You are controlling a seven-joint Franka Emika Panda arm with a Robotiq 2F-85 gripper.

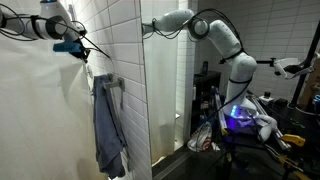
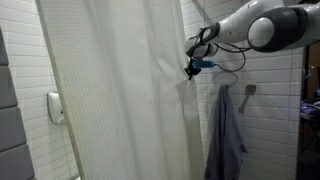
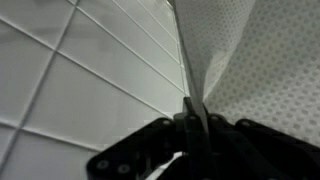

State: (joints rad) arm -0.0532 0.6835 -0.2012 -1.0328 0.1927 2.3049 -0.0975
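- Grip: the gripper has its jaws pressed together on the free edge of the curtain. In the wrist view the fabric runs straight up from between the fingertips, so it's pinched, not just touched.
- Where the curtain is: it hangs full length and spreads across most of the frame in an exterior view. Its held edge is up high, close to the tiled wall but apart from it.
- Done so far, judging by how things lie: the edge is caught, and the curtain looks mostly spread out with only soft folds.
- Not done: a strip of bare tile shows between the held edge and the blue cloth on its hook. The edge hasn't reached the wall.
- Arm pose: the arm reaches in horizontally from the side at approx. the curtain's upper third, nearly stretched out. The wrist is bent so the gripper points mostly down at the edge.
- From the opposite side, the base sits well back and the forearm comes in from the left to the gripper (the blue cloth hangs just below it).
- Misc.: a small wall dispenser sits at the curtain's far side, well apart from the gripper.
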